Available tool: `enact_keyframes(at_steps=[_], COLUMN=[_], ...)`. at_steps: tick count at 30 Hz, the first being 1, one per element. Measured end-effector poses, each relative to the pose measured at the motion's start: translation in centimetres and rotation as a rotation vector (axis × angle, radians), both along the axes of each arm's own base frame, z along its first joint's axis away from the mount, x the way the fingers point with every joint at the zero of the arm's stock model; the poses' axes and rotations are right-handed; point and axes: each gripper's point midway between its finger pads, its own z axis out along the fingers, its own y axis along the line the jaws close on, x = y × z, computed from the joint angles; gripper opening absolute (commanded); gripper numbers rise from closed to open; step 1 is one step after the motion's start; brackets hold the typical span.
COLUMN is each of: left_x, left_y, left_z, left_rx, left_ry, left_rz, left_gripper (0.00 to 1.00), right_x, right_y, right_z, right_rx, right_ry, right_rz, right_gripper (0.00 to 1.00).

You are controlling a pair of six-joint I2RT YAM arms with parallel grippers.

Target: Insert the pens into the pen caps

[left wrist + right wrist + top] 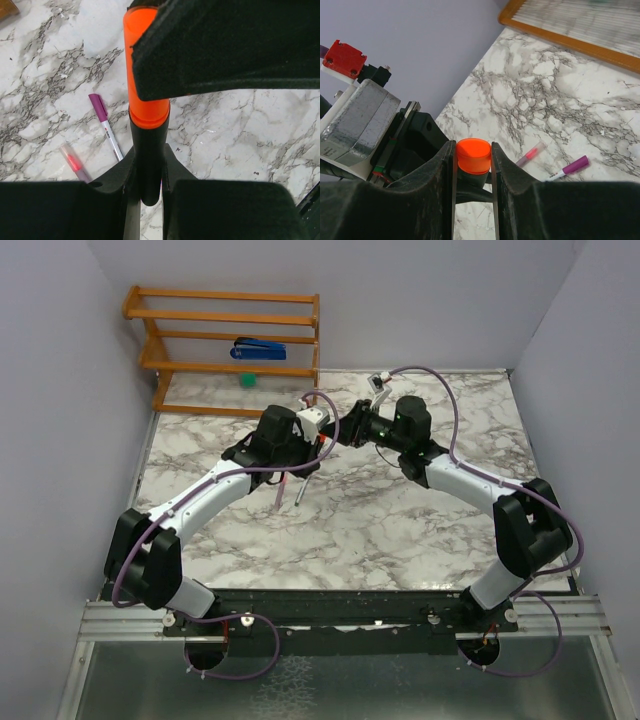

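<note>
My left gripper (148, 167) is shut on the lower body of the short black marker (148, 150). My right gripper (473, 157) is shut on the bright orange cap (473, 154), which sits over the marker's upper end (142, 75). The two grippers meet above the table's middle, left (328, 435) and right (352, 430). On the marble below lie the slim silver-grey pen (112, 142) with the magenta-purple cap (98, 106) on its end, and the slim pink pen (74, 162) under a pale see-through cap. Both also show in the right wrist view, pink (531, 153) and silver-grey (567, 170).
A wooden rack (230, 340) stands at the back left with a blue stapler (258, 345) on a shelf and a small green ball (248, 380) below. Purple walls enclose the marble table (400, 520). The two pens lie under the left arm (290, 490).
</note>
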Motion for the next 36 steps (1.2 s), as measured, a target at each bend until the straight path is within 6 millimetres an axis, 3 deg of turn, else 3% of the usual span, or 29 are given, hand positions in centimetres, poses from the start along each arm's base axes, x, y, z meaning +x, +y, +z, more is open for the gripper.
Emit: enact_keyframes(at_steps=[36], left_x=[-0.3], left_y=[1.6], left_z=[1.5], left_rx=[-0.009], left_ry=[-0.072], left_rz=[0.026], left_gripper=[0.0], right_x=[-1.0], right_y=[1.8], right_z=[1.5], right_rx=[0.053], right_ry=[-0.066], right_rz=[0.086], right_gripper=[0.0])
